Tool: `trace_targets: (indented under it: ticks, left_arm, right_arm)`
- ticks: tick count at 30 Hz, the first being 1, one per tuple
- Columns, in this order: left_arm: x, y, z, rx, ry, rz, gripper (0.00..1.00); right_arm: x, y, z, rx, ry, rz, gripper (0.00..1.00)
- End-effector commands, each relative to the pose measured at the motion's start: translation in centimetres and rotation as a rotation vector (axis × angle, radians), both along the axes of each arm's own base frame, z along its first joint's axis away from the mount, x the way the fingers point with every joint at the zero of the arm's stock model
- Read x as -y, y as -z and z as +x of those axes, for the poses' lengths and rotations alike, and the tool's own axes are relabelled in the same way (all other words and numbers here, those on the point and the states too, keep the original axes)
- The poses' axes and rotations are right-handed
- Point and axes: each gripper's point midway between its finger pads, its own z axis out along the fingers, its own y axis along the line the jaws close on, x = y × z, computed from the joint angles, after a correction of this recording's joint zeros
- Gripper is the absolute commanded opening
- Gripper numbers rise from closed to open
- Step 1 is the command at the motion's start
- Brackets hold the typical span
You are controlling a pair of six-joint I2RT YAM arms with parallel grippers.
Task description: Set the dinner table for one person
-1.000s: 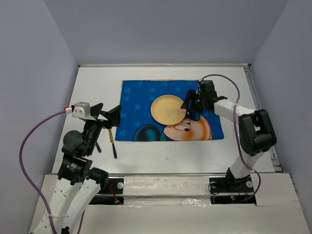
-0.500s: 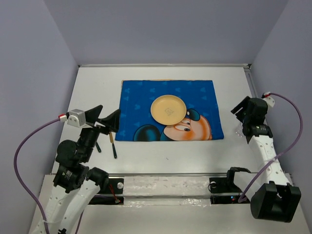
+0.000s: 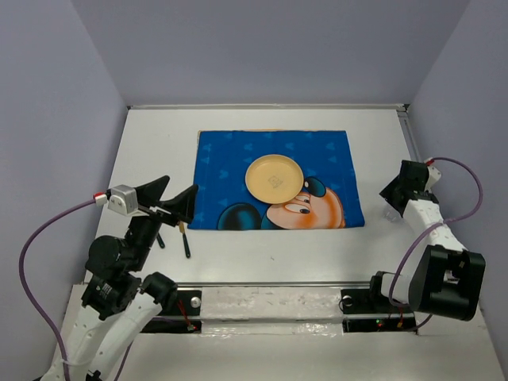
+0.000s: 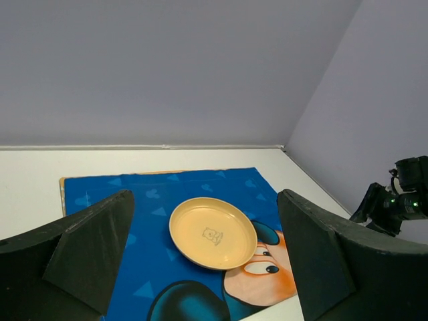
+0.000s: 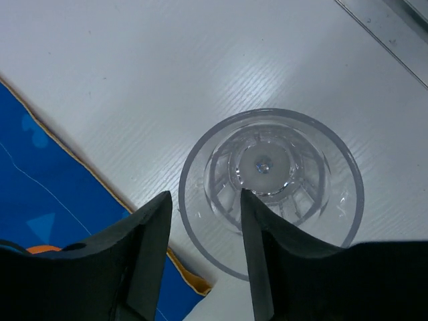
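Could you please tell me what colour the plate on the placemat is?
The plate is a plain pale yellow-tan, seen best in the left wrist view.

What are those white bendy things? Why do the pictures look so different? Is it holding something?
Those are two robot arms, fixed at the near edge of a white table. Each ends in a gripper, like two fingers. One picture comes from a camera high above. The other two come from little cameras on the arms' wrists, so you see their own dark fingers. On the table lies a blue cartoon-mouse placemat with a yellow plate on it. Left of it lie two thin dark utensils, too small to name. The left gripper is wide open and holds nothing. The right gripper hangs over a clear glass, fingers apart, so it doesn't look gripped yet.
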Motion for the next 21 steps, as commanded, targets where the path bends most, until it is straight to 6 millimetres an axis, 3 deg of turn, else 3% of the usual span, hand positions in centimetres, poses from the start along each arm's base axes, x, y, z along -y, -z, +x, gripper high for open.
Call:
trace_targets:
  ticks: [1,2,3,7,10,12,13,14,15,16,17,18,19,20,21]
  left_arm:
    - [-0.6,-1.5,-0.5,0.053,-0.014,-0.011,0.99]
    - [-0.5,-1.5,-0.5,0.052,-0.013,-0.010,0.99]
    - [-0.5,-1.5,-0.5,0.050,-0.011,-0.009,0.99]
    - [-0.3,-1.3,-0.3,0.043,-0.011,-0.004,0.99]
    - [-0.1,-1.2,-0.1,0.037,-0.006,0.001,0.99]
    - [0.1,-0.9,0.2,0.027,-0.005,0.008,0.99]
    - [0.2,-0.8,0.3,0.023,-0.005,0.011,0.99]
    - [0.2,-0.7,0.5,0.015,-0.008,0.015,0.99]
    - [0.2,-0.5,0.7,0.010,-0.014,0.018,0.99]
    - [0.2,-0.4,0.8,0.006,-0.017,0.021,0.99]
    - [0.1,-0.2,1.1,-0.003,-0.027,0.024,0.99]
    - [0.1,0.0,1.2,-0.008,-0.030,0.027,0.99]
    - [0.0,0.1,1.4,-0.011,-0.035,0.031,0.99]
    - [0.1,0.3,1.6,-0.019,-0.038,0.036,0.99]
    - [0.0,0.4,1.8,-0.023,-0.045,0.038,0.99]
  right_arm:
    - [0.6,-2.1,2.2,0.087,0.004,-0.013,0.31]
    - [0.8,-2.4,2.3,0.085,0.007,-0.022,0.06]
    - [0.8,-2.9,2.4,0.091,0.003,-0.028,0.00]
    - [1.1,-7.5,2.8,0.201,-0.019,-0.108,0.00]
    - [-1.9,-11.4,5.0,0.299,-0.153,-0.123,0.00]
    - [-4.3,-11.9,6.9,0.287,-0.268,-0.140,0.00]
    - [-7.3,-13.9,8.7,0.321,-0.360,-0.150,0.00]
    - [-8.5,-12.4,10.2,0.261,-0.423,-0.173,0.00]
    - [-9.9,-12.3,11.3,0.251,-0.465,-0.183,0.00]
    - [-12.2,-14.1,13.1,0.286,-0.535,-0.188,0.00]
    - [-13.1,-11.7,14.8,0.223,-0.583,-0.194,0.00]
    - [-13.9,-11.4,15.8,0.214,-0.612,-0.195,0.00]
    - [-15.2,-13.3,17.7,0.256,-0.661,-0.195,0.00]
    - [-15.5,-11.1,19.1,0.204,-0.676,-0.188,0.00]
    - [-15.8,-11.0,20.0,0.198,-0.689,-0.191,0.00]
